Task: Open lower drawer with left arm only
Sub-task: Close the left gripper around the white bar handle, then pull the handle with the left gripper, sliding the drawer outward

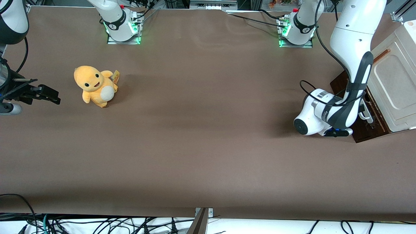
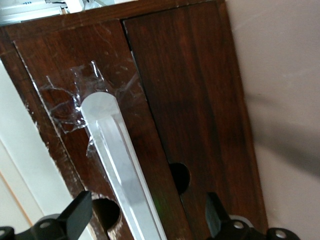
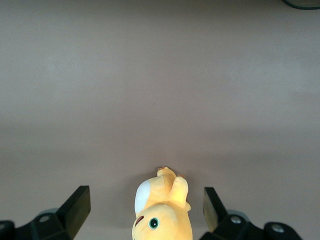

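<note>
The lower drawer point(image 2: 60, 75) shows a scratched dark brown wooden front, flush with the brown panel point(image 2: 200, 100) beside it. Its long white bar handle point(image 2: 117, 160) runs along the front, with clear tape round one end. My left arm point(image 1: 352, 68) reaches down in front of the drawer unit at the working arm's end of the table. Its gripper point(image 2: 147, 205) is open, one black finger point(image 2: 80, 207) on each side of the handle, neither touching it. In the front view the wrist hides most of the gripper point(image 1: 366, 118); only a bit of the handle point(image 1: 365, 114) shows.
The drawer unit's white top point(image 1: 395, 84) stands at the table's edge. Round holes point(image 2: 180, 177) are cut in the brown fronts. A yellow plush toy point(image 1: 96, 86) sits toward the parked arm's end of the brown table point(image 1: 208, 130).
</note>
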`<state>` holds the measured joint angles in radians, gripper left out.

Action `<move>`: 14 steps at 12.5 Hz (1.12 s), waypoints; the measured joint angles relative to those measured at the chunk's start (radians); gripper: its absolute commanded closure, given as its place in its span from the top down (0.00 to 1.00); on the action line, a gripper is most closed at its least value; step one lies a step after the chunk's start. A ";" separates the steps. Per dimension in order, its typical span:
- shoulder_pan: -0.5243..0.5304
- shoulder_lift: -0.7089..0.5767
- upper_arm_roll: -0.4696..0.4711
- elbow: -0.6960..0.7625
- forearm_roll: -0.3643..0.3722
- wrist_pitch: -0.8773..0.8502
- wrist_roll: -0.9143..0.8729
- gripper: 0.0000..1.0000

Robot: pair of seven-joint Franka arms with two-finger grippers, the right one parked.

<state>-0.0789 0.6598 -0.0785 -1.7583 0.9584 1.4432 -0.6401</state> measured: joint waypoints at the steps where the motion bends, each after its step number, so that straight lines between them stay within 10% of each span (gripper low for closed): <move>1: 0.005 0.005 0.001 0.000 0.004 0.000 0.000 0.62; 6: 0.007 0.012 0.003 0.002 0.013 -0.010 0.000 0.05; 14: 0.008 0.011 0.003 0.010 0.025 -0.032 -0.010 0.01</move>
<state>-0.0707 0.6709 -0.0753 -1.7487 0.9833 1.4116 -0.6505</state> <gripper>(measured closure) 0.771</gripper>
